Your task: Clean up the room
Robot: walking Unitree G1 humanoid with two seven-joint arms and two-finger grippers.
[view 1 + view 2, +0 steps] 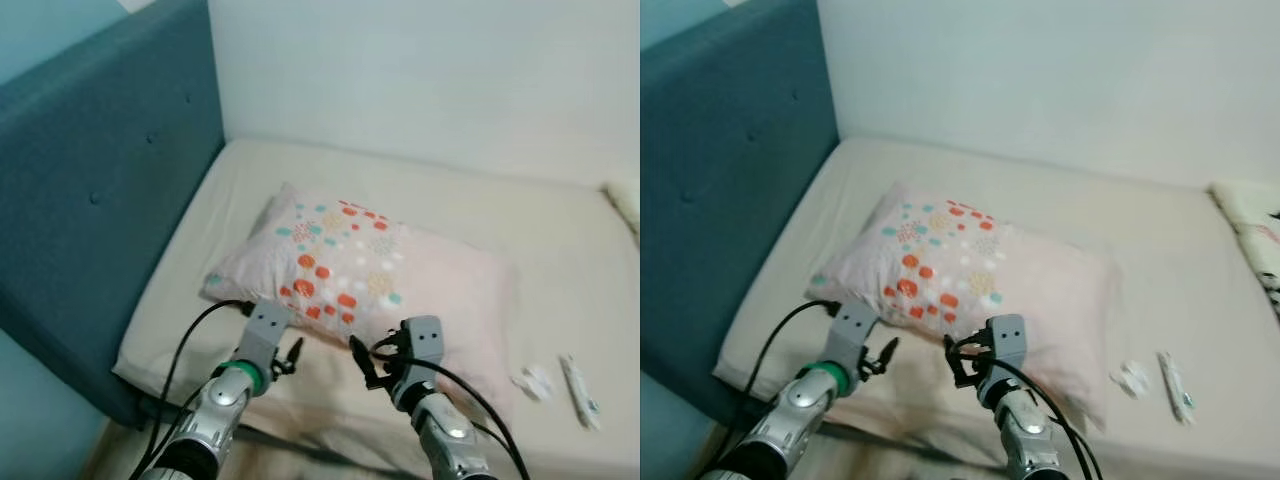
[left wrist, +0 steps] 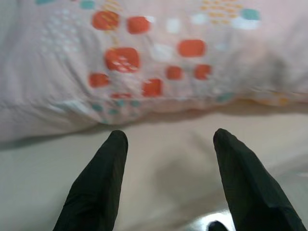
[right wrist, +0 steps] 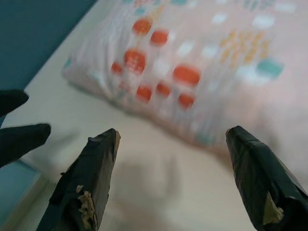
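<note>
Pillow [image 1: 365, 275] on the bed [image 1: 470, 215], near the blue headboard [image 1: 95, 190]. Left gripper [image 1: 292, 357], fingers apart, hovers just before the pillow's near edge; right gripper [image 1: 362, 362], fingers spread wide, likewise. Right of the pillow lie small white items [image 1: 560, 385].

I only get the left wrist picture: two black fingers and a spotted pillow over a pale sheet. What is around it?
Observer: The pillow lies on a bed with a teal padded headboard on the robot's left.
Operator: Is the other arm nearby?
Observer: Yes, the right gripper hangs open just short of the pillow's near edge, beside the left gripper.
Operator: Any clutter to tidy?
Observer: A small white tube and a crumpled white scrap lie on the sheet to the robot's right.
</note>
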